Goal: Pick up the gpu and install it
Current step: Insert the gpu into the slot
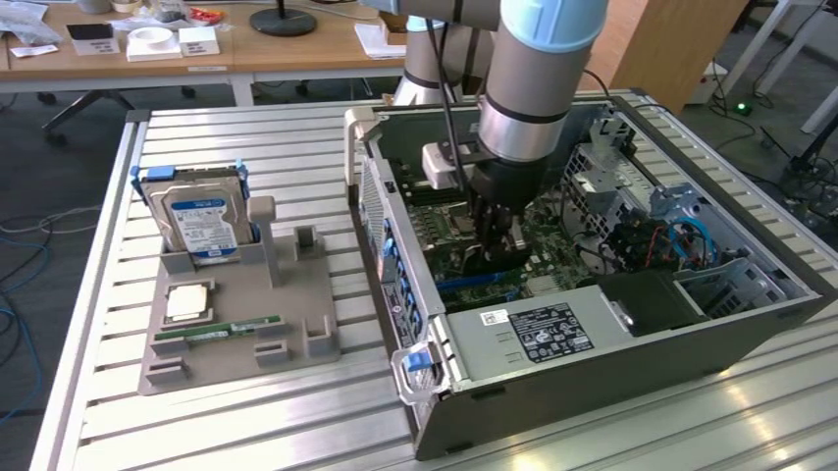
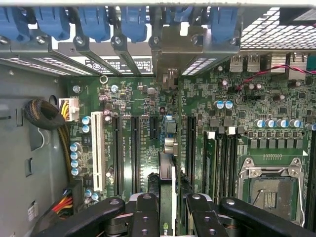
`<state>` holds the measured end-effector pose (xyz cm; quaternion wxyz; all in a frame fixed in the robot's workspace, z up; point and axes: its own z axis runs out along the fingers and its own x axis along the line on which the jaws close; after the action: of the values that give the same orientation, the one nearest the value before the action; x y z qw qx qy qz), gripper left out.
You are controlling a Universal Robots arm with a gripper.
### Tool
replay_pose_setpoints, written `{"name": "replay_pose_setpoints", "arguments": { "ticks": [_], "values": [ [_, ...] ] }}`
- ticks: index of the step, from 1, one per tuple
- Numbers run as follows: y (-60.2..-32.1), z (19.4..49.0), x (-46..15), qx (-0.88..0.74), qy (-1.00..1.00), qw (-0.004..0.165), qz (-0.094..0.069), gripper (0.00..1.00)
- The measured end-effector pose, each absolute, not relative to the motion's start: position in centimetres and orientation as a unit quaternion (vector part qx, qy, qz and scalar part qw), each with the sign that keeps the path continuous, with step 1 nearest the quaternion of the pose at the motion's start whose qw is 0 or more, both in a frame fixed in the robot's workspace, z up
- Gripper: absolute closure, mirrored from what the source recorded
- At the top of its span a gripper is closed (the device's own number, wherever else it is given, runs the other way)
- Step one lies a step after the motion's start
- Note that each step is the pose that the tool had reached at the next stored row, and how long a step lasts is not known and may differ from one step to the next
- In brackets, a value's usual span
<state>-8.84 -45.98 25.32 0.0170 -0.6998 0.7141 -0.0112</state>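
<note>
My gripper (image 1: 497, 243) reaches down into the open computer case (image 1: 733, 314), over the motherboard (image 1: 452, 201). It is shut on the gpu (image 1: 482, 265), a thin dark card held on edge. In the wrist view the gpu (image 2: 167, 173) runs edge-on between the two black fingers (image 2: 146, 215) of the gripper (image 2: 171, 202). Its metal bracket (image 2: 173, 47) sits at the case's rear slot openings. The card lines up along a black expansion slot (image 2: 153, 126) on the green motherboard (image 2: 237, 98). I cannot tell how deep it sits in the slot.
On the exterior view's left, a grey parts holder (image 1: 308, 294) carries a silver hard drive (image 1: 199, 221), a CPU chip (image 1: 187, 301) and a green RAM stick (image 1: 218, 332). The power supply (image 1: 550, 334) fills the case's near corner. A white slot (image 2: 97, 150) and the CPU socket (image 2: 269, 190) flank the card.
</note>
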Motion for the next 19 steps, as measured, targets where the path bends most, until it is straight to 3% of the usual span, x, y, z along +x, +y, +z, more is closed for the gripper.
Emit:
{"name": "replay_pose_setpoints", "arguments": {
  "ticks": [19],
  "values": [
    [-45.93, 24.79, -9.14, -0.7, 0.714, 0.017, -0.011, 0.74]
  ]
}}
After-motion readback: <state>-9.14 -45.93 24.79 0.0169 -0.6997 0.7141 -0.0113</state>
